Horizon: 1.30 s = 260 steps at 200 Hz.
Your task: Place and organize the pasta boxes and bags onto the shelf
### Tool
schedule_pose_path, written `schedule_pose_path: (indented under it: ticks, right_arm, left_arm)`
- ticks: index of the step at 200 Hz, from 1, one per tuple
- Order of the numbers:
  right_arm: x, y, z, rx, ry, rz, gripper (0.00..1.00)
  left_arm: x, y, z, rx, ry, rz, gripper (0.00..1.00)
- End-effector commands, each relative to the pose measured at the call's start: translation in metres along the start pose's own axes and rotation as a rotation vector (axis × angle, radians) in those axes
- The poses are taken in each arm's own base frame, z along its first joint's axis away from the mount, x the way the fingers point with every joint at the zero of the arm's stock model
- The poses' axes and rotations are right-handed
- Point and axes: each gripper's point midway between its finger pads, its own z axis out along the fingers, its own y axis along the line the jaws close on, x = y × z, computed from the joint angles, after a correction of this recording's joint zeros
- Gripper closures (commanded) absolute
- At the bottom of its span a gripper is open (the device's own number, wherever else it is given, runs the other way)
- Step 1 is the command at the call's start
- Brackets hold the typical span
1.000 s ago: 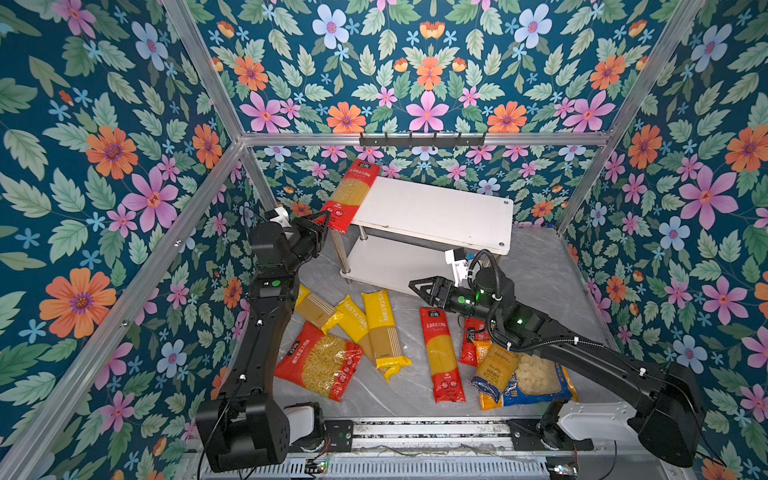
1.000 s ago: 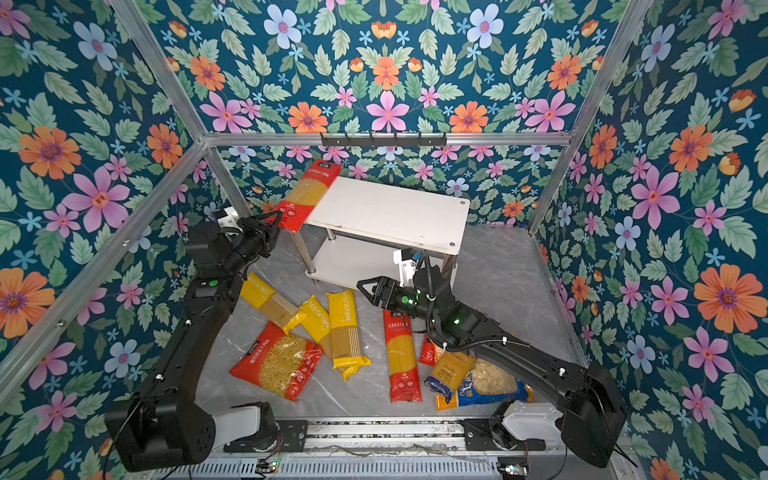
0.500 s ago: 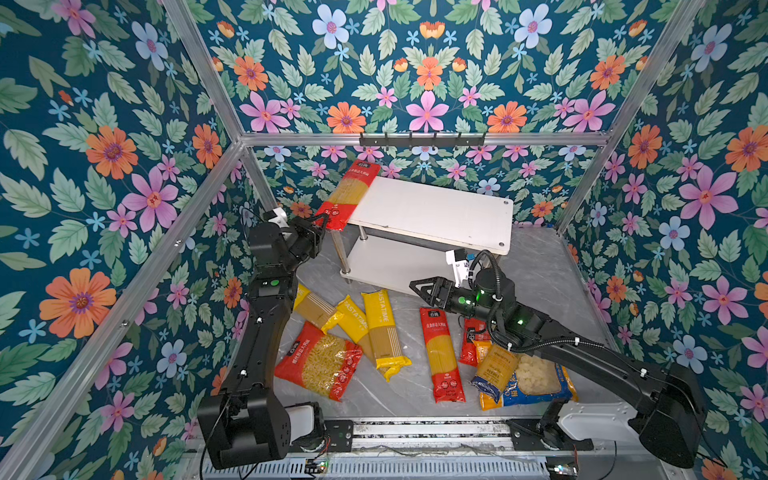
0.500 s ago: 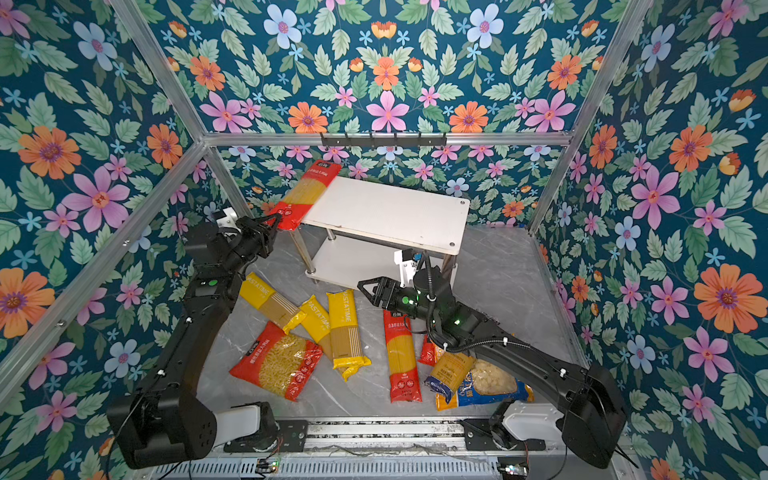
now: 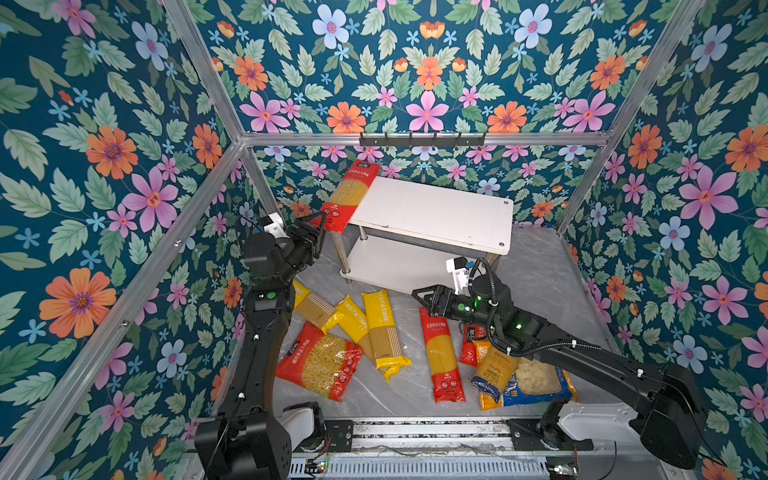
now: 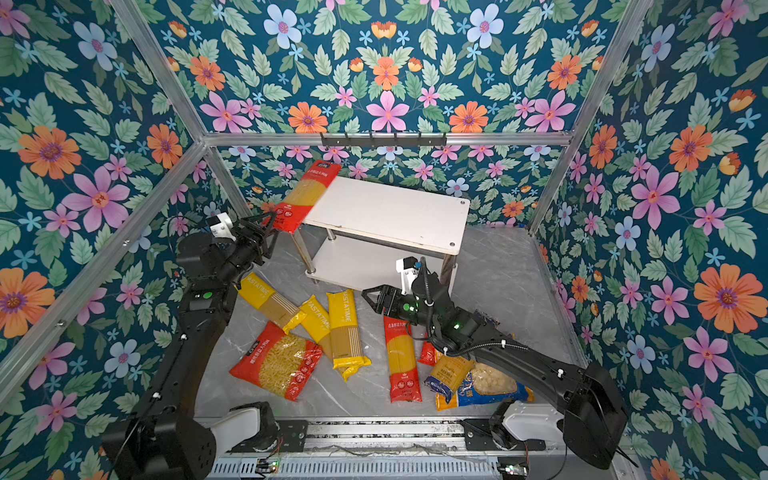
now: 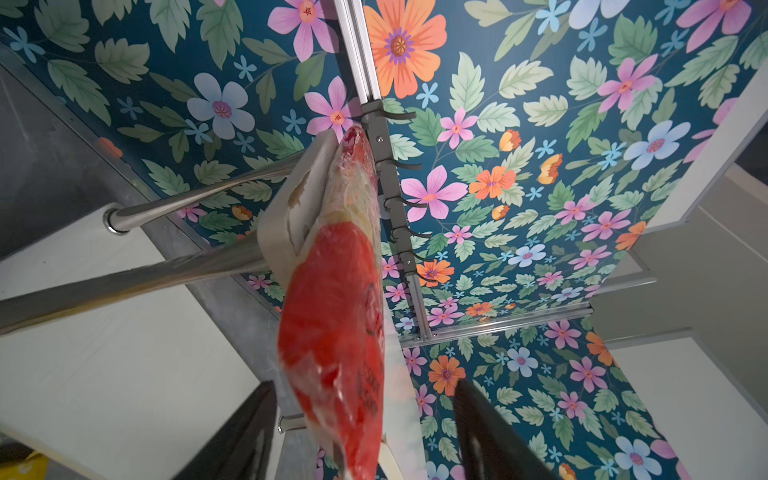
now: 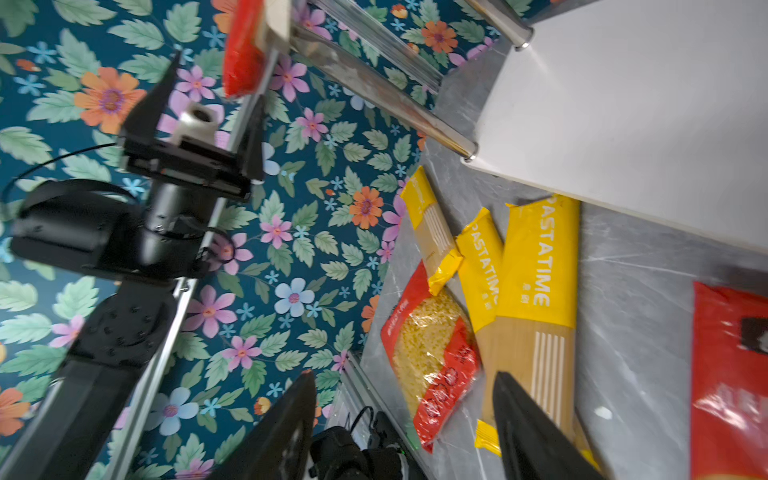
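A red spaghetti pack [image 5: 351, 191] is laid along the shelf's [image 5: 432, 212] left edge, its near end between the left gripper's [image 5: 323, 228] wide-spread jaws.

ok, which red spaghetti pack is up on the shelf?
The red pack lying along the left edge of the shelf top, partly overhanging it. The other red spaghetti pack lies flat on the floor.

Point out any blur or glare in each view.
Left wrist: the red pack goes soft toward the lens, the dark left fingers are blurred, and the chrome leg carries streaky highlights. Right wrist: the right fingers are blurred, and there is glare on the floor pack. Both top views: evenly lit and sharp.
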Motion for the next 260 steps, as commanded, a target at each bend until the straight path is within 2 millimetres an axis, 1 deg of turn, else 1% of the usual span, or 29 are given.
schedule_pose_path:
  ticks: [1, 3, 14, 34, 37, 38, 55, 70, 82, 99, 122, 141, 160, 171, 183, 209, 222, 233, 260]
  right_arm:
    - [0.016, -0.037, -0.005, 0.119, 0.01, 0.009, 0.35]
    - [0.018, -0.041, -0.005, 0.132, 0.013, 0.01, 0.36]
    - [0.029, -0.06, -0.01, 0.196, 0.029, 0.008, 0.39]
    - [0.048, -0.094, -0.02, 0.313, 0.05, -0.001, 0.44]
    - [0.05, -0.098, -0.021, 0.327, 0.052, 0.001, 0.44]
    - [0.051, -0.102, -0.022, 0.34, 0.052, 0.003, 0.45]
    - [0.062, -0.128, -0.029, 0.42, 0.06, 0.017, 0.49]
    - [0.07, -0.148, -0.033, 0.49, 0.082, 0.008, 0.51]
    - [0.075, -0.162, -0.035, 0.55, 0.098, -0.003, 0.53]
    - [0.08, -0.178, -0.037, 0.621, 0.111, -0.01, 0.55]
    - [0.083, -0.193, -0.033, 0.68, 0.129, -0.033, 0.56]
    - [0.088, -0.21, -0.031, 0.74, 0.146, -0.029, 0.56]
    - [0.089, -0.217, -0.027, 0.746, 0.154, -0.017, 0.54]
    - [0.091, -0.22, -0.025, 0.749, 0.166, -0.003, 0.52]
    - [0.096, -0.222, -0.019, 0.731, 0.184, 0.007, 0.5]
    - [0.108, -0.224, -0.007, 0.685, 0.226, 0.036, 0.5]
    - [0.109, -0.22, -0.003, 0.642, 0.225, 0.043, 0.53]
    - [0.109, -0.214, 0.0, 0.604, 0.217, 0.045, 0.59]
    - [0.103, -0.195, 0.003, 0.516, 0.2, 0.036, 0.71]
  left_arm:
    - [0.016, 0.018, -0.02, -0.064, 0.014, 0.099, 0.27]
    - [0.017, 0.022, -0.021, -0.077, 0.017, 0.105, 0.27]
    - [0.025, 0.03, -0.035, -0.112, 0.01, 0.153, 0.25]
    - [0.042, 0.058, -0.056, -0.179, 0.01, 0.183, 0.25]
    - [0.045, 0.063, -0.058, -0.188, 0.014, 0.182, 0.25]
    - [0.046, 0.064, -0.059, -0.19, 0.013, 0.183, 0.25]
    - [0.063, 0.089, -0.071, -0.231, 0.025, 0.191, 0.25]
    - [0.077, 0.109, -0.078, -0.27, 0.037, 0.213, 0.25]
    - [0.088, 0.122, -0.08, -0.301, 0.045, 0.242, 0.25]
    - [0.108, 0.137, -0.079, -0.338, 0.071, 0.291, 0.25]
    - [0.144, 0.152, -0.071, -0.356, 0.14, 0.347, 0.26]
    - [0.17, 0.163, -0.065, -0.356, 0.189, 0.364, 0.26]
    - [0.193, 0.169, -0.06, -0.351, 0.227, 0.395, 0.27]
    - [0.207, 0.167, -0.057, -0.339, 0.251, 0.42, 0.27]
    - [0.221, 0.166, -0.052, -0.331, 0.282, 0.448, 0.27]
    - [0.253, 0.161, -0.043, -0.306, 0.352, 0.497, 0.28]
    - [0.267, 0.16, -0.039, -0.291, 0.383, 0.51, 0.29]
    - [0.277, 0.16, -0.036, -0.274, 0.412, 0.508, 0.29]
    - [0.29, 0.154, -0.031, -0.238, 0.476, 0.531, 0.31]
